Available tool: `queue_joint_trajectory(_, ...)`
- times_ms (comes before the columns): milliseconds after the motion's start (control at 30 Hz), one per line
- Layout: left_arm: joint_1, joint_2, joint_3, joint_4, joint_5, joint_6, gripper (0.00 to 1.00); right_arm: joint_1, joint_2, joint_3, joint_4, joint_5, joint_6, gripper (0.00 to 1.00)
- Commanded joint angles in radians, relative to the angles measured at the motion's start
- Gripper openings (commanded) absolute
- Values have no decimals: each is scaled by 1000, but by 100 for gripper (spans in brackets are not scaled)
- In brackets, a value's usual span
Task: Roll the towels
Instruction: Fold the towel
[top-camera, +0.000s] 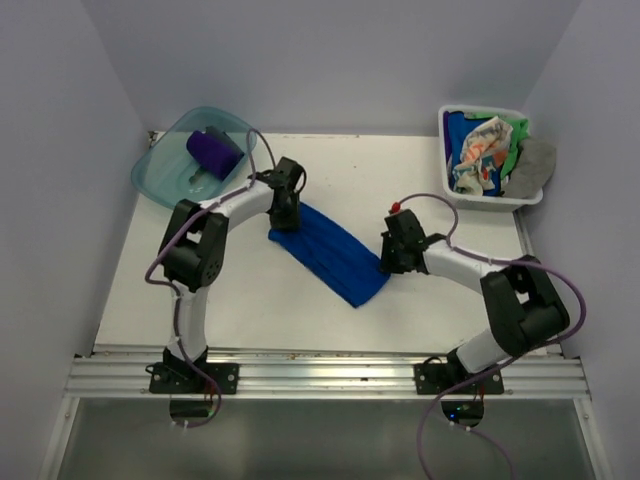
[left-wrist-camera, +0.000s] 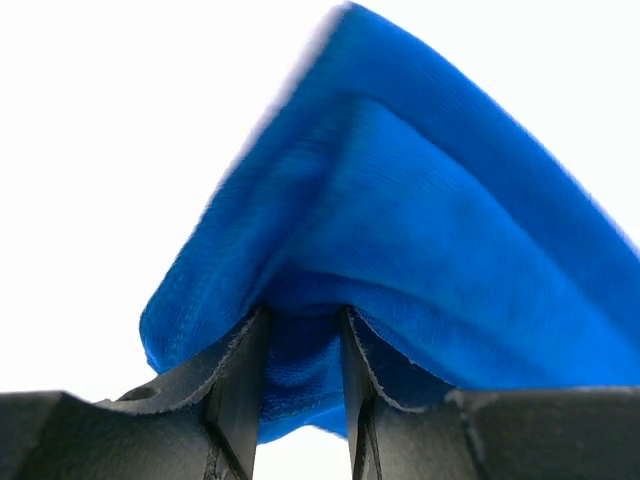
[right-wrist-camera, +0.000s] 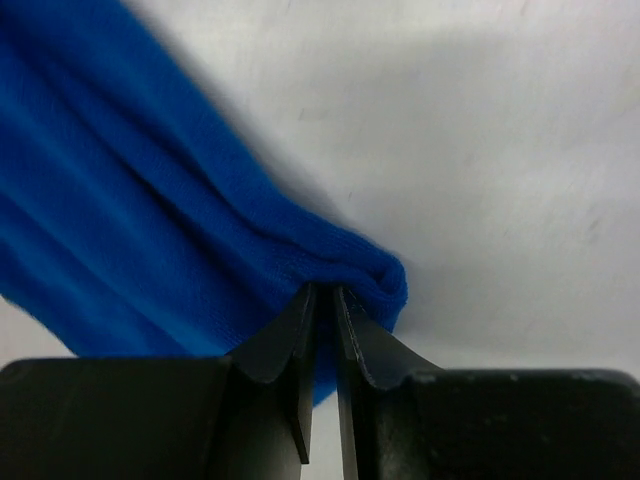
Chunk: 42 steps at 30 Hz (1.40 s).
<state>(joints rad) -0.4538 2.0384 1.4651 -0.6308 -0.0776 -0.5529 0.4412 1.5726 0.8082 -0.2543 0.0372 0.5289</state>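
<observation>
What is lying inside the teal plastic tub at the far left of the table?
A rolled purple towel lies inside the teal tub, toward its far side. The tub floor beside the roll shows through. The part of the floor beneath the roll is covered, so nothing can be said about it.

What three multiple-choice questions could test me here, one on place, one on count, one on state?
1. The purple towel sits: A far left; B far right; C centre.
2. The blue towel is pinched at: A no end; B one end; C both ends.
3. The blue towel is: A rolled; B laid out long; C balled up.
Answers: 1 A, it lies in the teal tub. 2 C, the left fingers and right fingers each clamp an end. 3 B, it stretches unrolled between them.
</observation>
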Motion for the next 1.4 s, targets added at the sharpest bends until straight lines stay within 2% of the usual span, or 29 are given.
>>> queue_joint_trajectory(0,6,162,196,-21,4,60,37,123,-109,-147,-97,38,147,16)
queue_joint_trajectory(33,4,187,284,-32,12,82,37,157,-134,-162,-103,29,173,16)
queue_joint_trajectory(167,-8,244,455,-92,12,126,38,299,-201,-161,-135,27,235,18)
queue_joint_trajectory(367,-29,135,448,-115,-4,192,44,295,-215,-5,-200,165,158,25)
queue_joint_trajectory(567,-29,-39,295,-72,7,171,45,219,-14,227,-174,138,30,24)
queue_joint_trajectory(733,-14,-76,166,-26,19,122,44,154,190,492,-207,93,-67,24)
queue_joint_trajectory(833,6,-64,155,-17,35,120,46,140,302,621,-241,58,-99,25)
queue_joint_trajectory(900,15,-44,162,12,42,142,51,137,351,679,-246,43,-113,26)
queue_joint_trajectory(967,20,8,214,-3,41,157,52,137,375,707,-257,23,-118,27)
queue_joint_trajectory(1067,35,81,323,-61,30,171,59,136,385,733,-260,15,-112,29)
queue_joint_trajectory(1200,44,101,377,-52,32,177,70,136,395,746,-253,-6,-113,30)
queue_joint_trajectory(1367,50,129,439,-53,55,168,75,131,469,815,-266,-28,-119,33)
